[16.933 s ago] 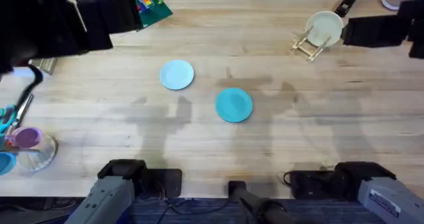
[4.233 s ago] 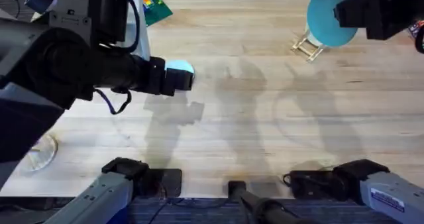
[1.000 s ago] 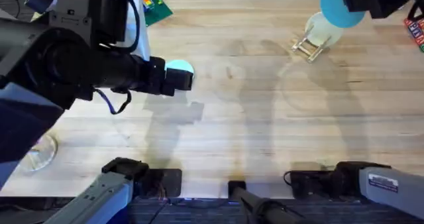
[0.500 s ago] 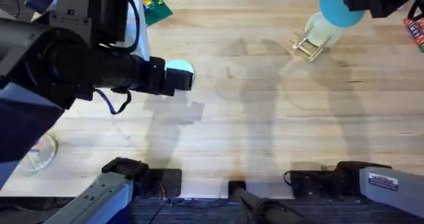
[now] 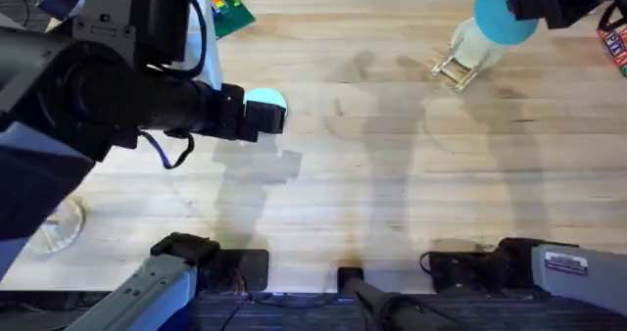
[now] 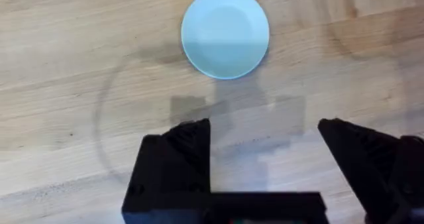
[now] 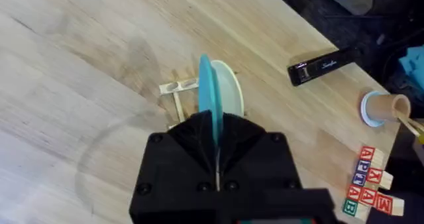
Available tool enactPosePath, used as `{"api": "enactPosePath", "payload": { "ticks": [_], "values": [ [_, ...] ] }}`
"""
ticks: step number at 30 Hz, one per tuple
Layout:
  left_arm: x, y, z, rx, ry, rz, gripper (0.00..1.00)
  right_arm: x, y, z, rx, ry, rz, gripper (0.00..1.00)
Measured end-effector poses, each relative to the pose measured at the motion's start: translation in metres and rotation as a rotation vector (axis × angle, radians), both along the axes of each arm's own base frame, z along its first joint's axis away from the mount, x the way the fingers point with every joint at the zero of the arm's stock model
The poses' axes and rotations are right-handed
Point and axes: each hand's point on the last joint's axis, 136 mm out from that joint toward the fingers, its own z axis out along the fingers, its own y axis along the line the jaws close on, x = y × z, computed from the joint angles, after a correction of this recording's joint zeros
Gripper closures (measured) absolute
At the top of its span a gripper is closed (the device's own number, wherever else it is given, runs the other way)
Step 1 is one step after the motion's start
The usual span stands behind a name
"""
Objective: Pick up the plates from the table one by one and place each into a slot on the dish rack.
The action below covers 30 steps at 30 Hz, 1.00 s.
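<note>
Teal plate (image 7: 207,91) stands on edge, clamped in the right gripper (image 7: 215,159), just above the dish rack (image 5: 453,69), toward 1 o'clock on the table (image 5: 392,174). Left gripper (image 6: 265,161) hangs spread wide, the pale blue plate (image 6: 225,32) lying flat just ahead.

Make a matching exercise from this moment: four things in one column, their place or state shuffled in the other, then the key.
Things
1. teal plate
2. pale blue plate
3. cream plate
4. left gripper

Places or states
A. standing in the dish rack
B. open, hovering over the table
C. held on edge in the right gripper
D. lying flat on the table

Pairs: 1-C, 2-D, 3-A, 4-B
</note>
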Motion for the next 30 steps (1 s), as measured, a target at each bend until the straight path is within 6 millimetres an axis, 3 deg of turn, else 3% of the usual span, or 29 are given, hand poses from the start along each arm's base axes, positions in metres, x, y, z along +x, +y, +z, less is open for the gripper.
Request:
{"api": "enactPosePath", "payload": {
  "ticks": [30],
  "values": [
    [0.000,0.000,0.000,0.000,0.000,0.000,0.007,0.014,-0.007,-0.013,-0.008,0.002,0.034,0.973]
  ]
}}
